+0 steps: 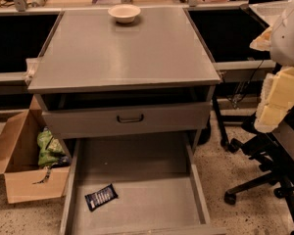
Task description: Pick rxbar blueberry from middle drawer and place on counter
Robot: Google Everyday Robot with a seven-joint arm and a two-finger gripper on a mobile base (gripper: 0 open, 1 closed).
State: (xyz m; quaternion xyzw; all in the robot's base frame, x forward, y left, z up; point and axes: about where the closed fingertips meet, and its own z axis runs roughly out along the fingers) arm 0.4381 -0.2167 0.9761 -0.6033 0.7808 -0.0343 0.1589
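Picking up the rxbar blueberry (pixel 101 197) looks like my step now, since nothing has hold of it yet. It lies flat on the floor of the open middle drawer (pixel 152 199), near the front, well below my gripper (pixel 279 99) and off to its left. My gripper hangs off the right side of the counter (pixel 122 53), and it is spread wide open. To do this well I should come straight down, turn to match the slanted bar, and pinch across its thin sides — not scrape the floor. I count one bar, one open drawer, one shut drawer front (pixel 171 119), one counter, and one bowl (pixel 124 13) — far up and left of my gripper.
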